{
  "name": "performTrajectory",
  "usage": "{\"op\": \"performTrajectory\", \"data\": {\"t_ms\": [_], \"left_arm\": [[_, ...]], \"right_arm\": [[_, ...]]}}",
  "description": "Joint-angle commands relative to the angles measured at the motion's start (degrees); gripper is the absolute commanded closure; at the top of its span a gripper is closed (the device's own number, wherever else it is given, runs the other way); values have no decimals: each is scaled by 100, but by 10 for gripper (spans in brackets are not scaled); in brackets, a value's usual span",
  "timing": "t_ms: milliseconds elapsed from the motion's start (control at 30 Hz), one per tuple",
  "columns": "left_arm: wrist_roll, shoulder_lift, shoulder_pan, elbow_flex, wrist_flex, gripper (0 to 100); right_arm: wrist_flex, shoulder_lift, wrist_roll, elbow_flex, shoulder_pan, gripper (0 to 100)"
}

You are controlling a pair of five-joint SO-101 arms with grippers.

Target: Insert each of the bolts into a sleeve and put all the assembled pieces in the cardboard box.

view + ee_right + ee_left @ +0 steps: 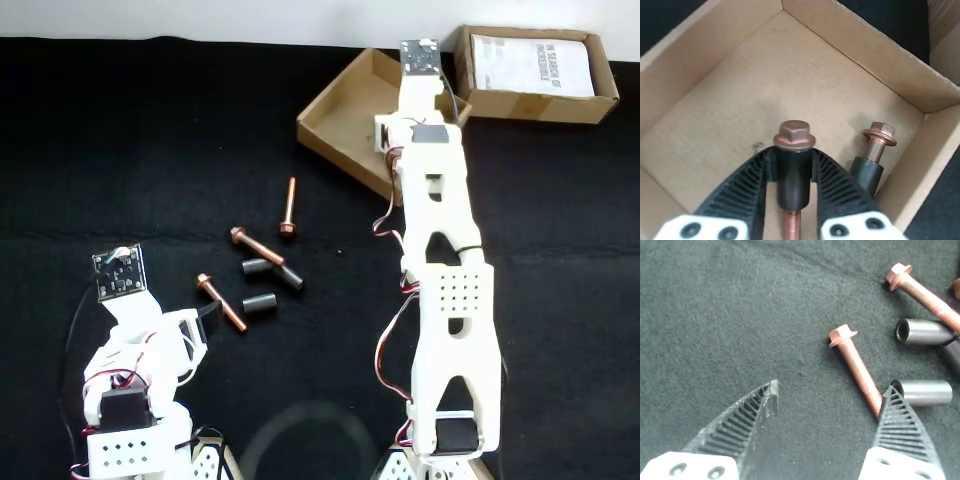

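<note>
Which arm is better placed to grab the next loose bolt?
Left. The left end effector is open beside a loose bolt, while the right end effector is shut on an assembled piece over the cardboard box.

Right gripper (792, 152), pinching a copper bolt in a black sleeve (793, 137): brown cardboard box (700, 125) floor mostly bare, second sleeved bolt (872, 155) blocks one wall. My left gripper (831, 387): black cloth (740, 315) bare between spread fingers; loose copper bolt (857, 367) and grey metal sleeve (925, 391) crowd one fingertip, maybe touching.
</note>
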Motion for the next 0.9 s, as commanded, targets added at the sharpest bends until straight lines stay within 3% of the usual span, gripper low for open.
{"op": "performTrajectory", "data": {"t_ms": [0, 100, 300, 733, 867], "left_arm": [[35, -48, -4, 101, 0, 678], [35, -48, -4, 101, 9, 678], [18, -48, -4, 101, 9, 678], [26, -48, -22, 101, -9, 678], [26, -48, -22, 101, -9, 678]], "right_arm": [[303, -224, 53, -356, 22, 805], [453, -347, 44, -356, -48, 711], [804, -716, 9, -734, -145, 711], [4998, -1429, 44, -2756, -1121, 711], [5121, -1481, 44, -2923, -1297, 711]]}}
